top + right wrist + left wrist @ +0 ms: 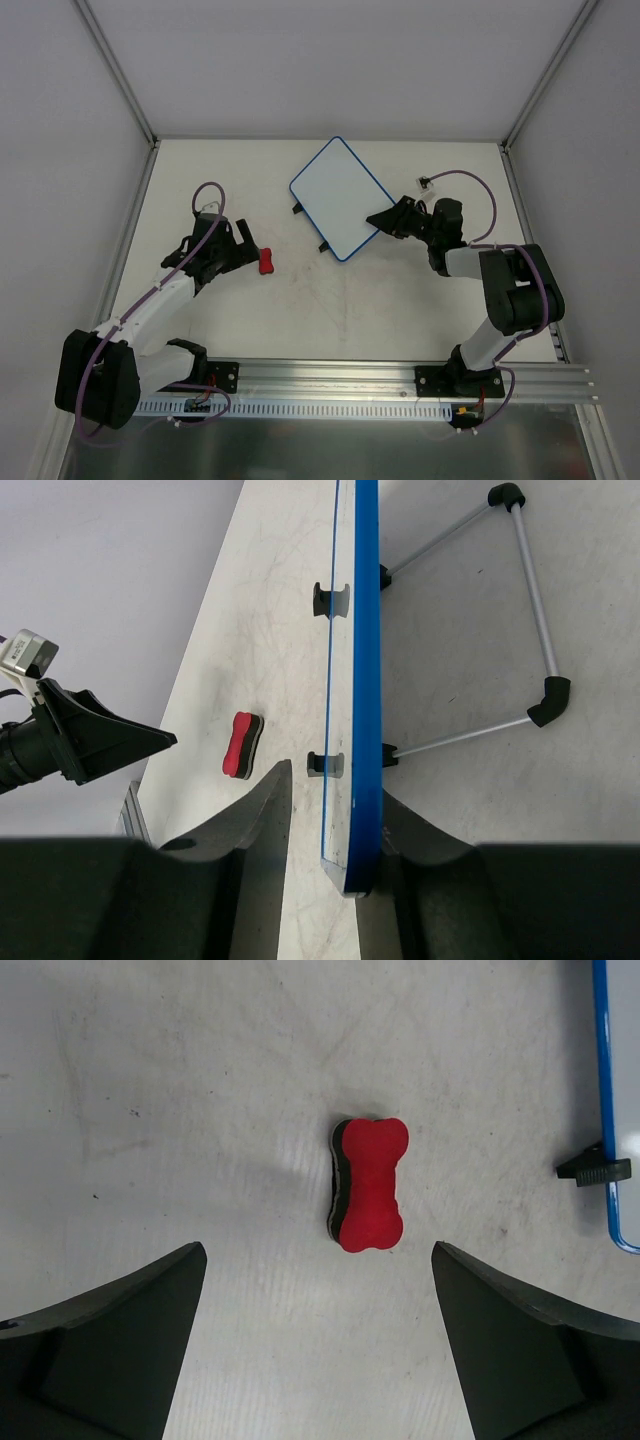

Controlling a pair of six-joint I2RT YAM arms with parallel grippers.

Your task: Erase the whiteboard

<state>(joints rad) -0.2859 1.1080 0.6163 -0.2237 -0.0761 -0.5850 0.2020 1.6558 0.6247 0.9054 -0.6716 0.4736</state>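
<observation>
Left gripper [318, 1260]: jaws spread wide, holding nothing. The red eraser [368, 1185] lies flat on the table [150, 1090] just ahead of the gap between the fingers, touching neither; I read this as the eraser set down. Right gripper [335, 785]: jaws straddle the near corner of the whiteboard [335, 195], one finger on each face. The outer finger looks to be against the blue rim, and a sliver of gap shows on the writing side, so I cannot tell whether I am clamping the board or only bracketing it. Board position: back centre of the table, turned on a diagonal, two black tabs [298, 208] on the edge facing my left arm, well apart from the eraser. The right wrist view shows a wire stand [540, 630] behind it. I cannot tell whether the board is lying fully flat or is tipped up by my hold. Surface check from the top view: plain white, no reddish marks visible. Judgement: wiping appears done. What is left, if anything, is letting go of the board and drawing both arms back.
</observation>
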